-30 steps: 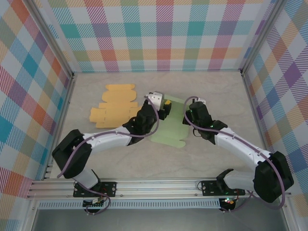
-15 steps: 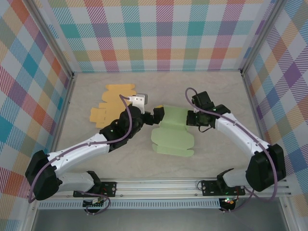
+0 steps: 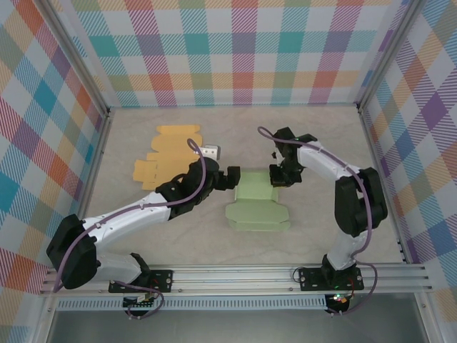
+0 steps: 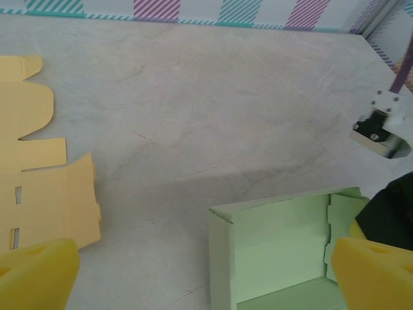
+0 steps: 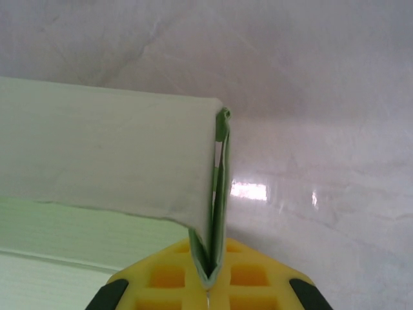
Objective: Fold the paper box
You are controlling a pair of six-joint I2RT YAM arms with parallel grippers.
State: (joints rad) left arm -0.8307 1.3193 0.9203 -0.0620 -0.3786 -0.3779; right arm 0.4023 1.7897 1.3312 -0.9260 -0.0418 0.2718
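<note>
Presently, the green paper box (image 3: pixel 258 207) lies near the middle of the tabletop (image 3: pixel 321 143), partly formed, with its side walls raised. The right hand (image 3: pixel 277 176) is at the box's far right corner and grips a doubled green wall there. The right wrist view shows that panel pinched between the yellow pads (image 5: pixel 168 278). The left hand (image 3: pixel 232 178) stands fully spread just beside the far left corner, holding nothing. A flat yellow cutout (image 3: pixel 170 157) lies further left, apart from the box.
</note>
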